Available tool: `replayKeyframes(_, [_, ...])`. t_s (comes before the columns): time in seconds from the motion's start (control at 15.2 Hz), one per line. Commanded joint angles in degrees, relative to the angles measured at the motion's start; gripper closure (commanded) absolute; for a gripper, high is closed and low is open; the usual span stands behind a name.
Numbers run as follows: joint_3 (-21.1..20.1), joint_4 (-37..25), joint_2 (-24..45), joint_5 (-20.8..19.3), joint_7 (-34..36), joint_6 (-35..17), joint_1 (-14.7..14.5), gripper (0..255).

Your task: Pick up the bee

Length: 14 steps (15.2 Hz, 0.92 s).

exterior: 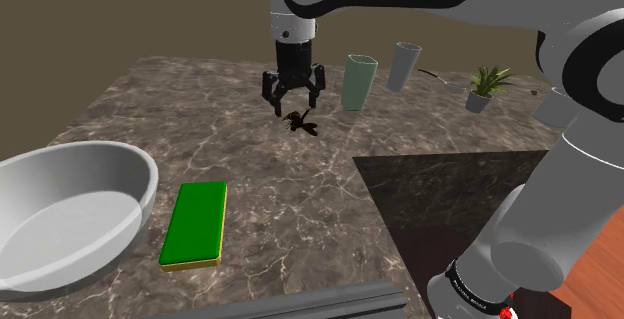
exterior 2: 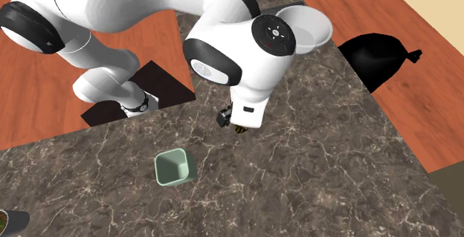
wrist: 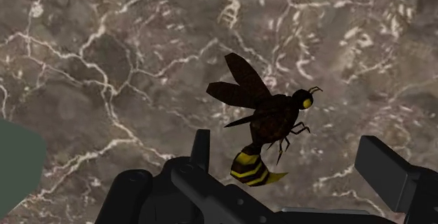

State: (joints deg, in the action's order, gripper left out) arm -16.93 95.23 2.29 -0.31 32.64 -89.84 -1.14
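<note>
Marble counter (exterior: 300,197) lies under my gripper (exterior: 295,105), spread wide and empty just above the bee (wrist: 270,117); approach step, I judge, so next I lower and close.

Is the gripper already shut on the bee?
No, in the wrist view the gripper is open, its fingers standing apart on either side of the bee.

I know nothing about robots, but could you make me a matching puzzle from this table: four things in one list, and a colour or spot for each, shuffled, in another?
1. bee
2. bowl
3. flat slab
4. square cup

A. bright green, lying flat
B. pale green, standing upright
C. white, at the shoulder view's lower left
D. yellow-and-black tail, below the open gripper

Pairs: 1-D, 2-C, 3-A, 4-B
</note>
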Motion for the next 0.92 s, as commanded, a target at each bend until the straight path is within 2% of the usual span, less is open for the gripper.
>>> replayKeyframes(0.0, [-0.04, 1.06, 0.3, -0.08, 0.33, -1.25, -0.06, 0])
replayKeyframes(0.26, [-0.02, 4.74, 0.17, -0.05, 0.29, -4.81, -0.03, 0])
replayKeyframes(0.4, [-0.02, 4.75, 0.17, -0.05, 0.29, -4.81, -0.03, 0])
replayKeyframes(0.46, [0.03, 4.6, 0.18, -0.06, 0.2, -4.68, 0.02, 255])
replayKeyframes(0.86, [0.03, 4.57, 0.18, -0.05, 0.2, -4.64, 0.02, 255])
